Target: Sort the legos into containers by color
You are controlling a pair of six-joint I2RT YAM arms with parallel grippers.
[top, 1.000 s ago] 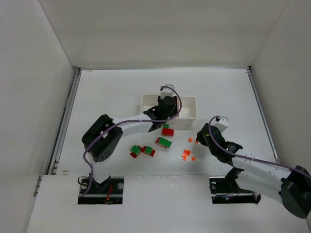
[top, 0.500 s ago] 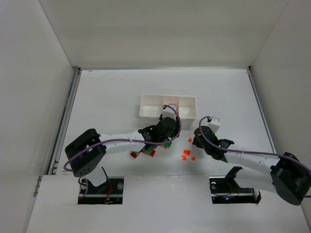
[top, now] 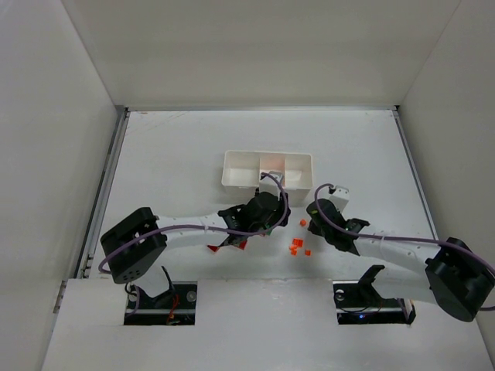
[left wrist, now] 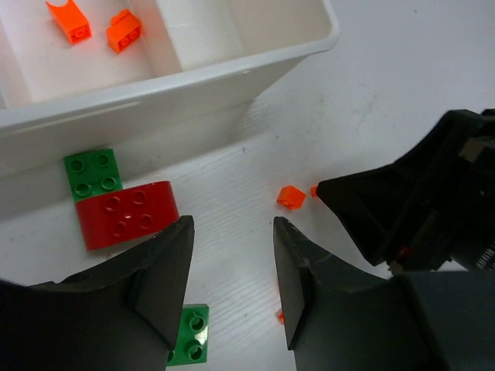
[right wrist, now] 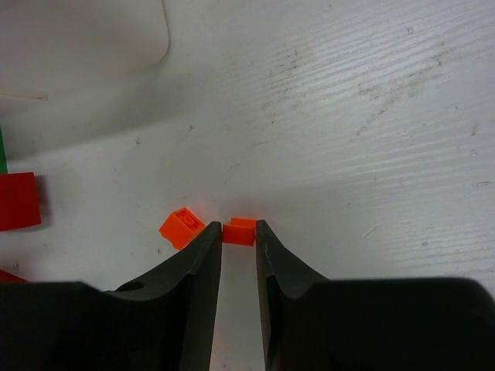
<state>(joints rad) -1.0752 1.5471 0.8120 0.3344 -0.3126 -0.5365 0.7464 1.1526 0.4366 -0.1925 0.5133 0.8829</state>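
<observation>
Right gripper (right wrist: 238, 227) low over the table (right wrist: 371, 116), jaws narrow and set against either side of a tiny orange piece (right wrist: 238, 233), apparently pinching it, though firm contact is hard to confirm; second orange piece (right wrist: 182, 226) on the table just beside the fingers; left gripper (left wrist: 232, 226) spread, nothing between its jaws, above the table; just beyond it a red brick (left wrist: 128, 214) touching a green brick (left wrist: 93, 173), both close against the white tray (left wrist: 170, 89); farther, two orange pieces (left wrist: 122, 29) lie in the tray's middle compartment
</observation>
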